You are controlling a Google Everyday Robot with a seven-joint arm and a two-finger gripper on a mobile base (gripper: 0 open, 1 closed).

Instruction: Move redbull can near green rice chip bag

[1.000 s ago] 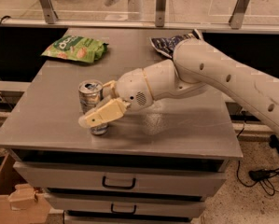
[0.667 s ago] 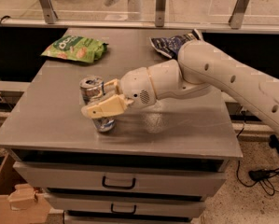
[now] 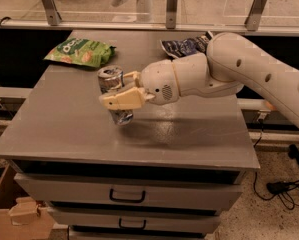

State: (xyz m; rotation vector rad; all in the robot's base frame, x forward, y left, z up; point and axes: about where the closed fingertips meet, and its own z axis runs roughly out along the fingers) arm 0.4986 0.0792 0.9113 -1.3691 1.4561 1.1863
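Observation:
The redbull can (image 3: 111, 80), silver and blue with a dented body, is held upright between the two cream fingers of my gripper (image 3: 120, 90). The can's base (image 3: 121, 117) hangs just above the grey tabletop (image 3: 64, 129), left of centre. My white arm reaches in from the right. The green rice chip bag (image 3: 81, 52) lies flat at the table's far left corner, some way behind and left of the can.
A dark blue-and-white snack bag (image 3: 185, 46) lies at the far edge, partly behind my arm. The table has drawers (image 3: 126, 196) below its front edge. A cardboard box (image 3: 9, 211) stands on the floor at lower left. A glass rail runs behind the table.
The can has been lifted off the tabletop and carried a little to the right and back in my gripper. The green bag has not moved.

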